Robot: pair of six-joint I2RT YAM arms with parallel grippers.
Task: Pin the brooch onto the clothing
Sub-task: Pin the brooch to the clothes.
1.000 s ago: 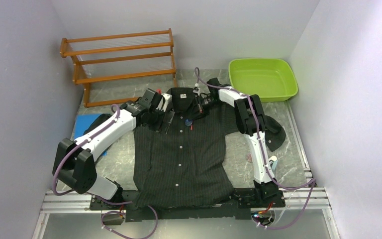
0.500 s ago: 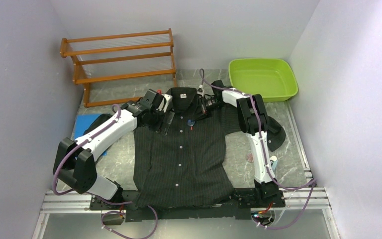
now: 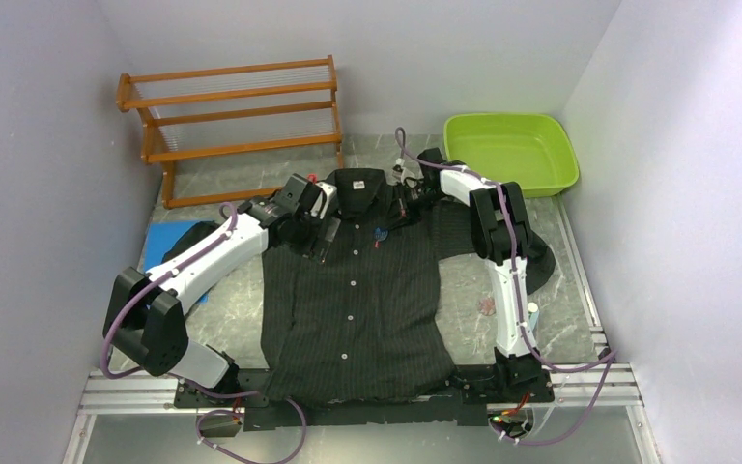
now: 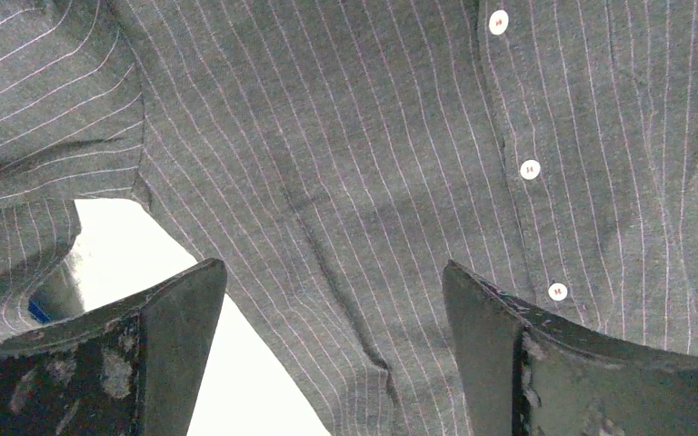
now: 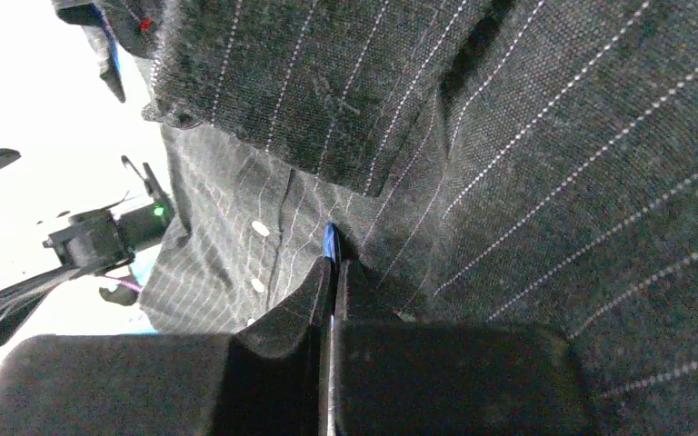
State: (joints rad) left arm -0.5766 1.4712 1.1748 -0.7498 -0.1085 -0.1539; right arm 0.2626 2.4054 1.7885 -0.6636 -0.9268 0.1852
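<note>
High on the clothing — seating the brooch, right gripper clenched, left gripper splayed empty; next, likely testing its hold.

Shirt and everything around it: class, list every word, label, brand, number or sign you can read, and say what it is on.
No text can be read in any view.
White neck label inside the collar of the shirt: too small to read.
White buttons: red marks at the centre, too blurred to read.
</note>
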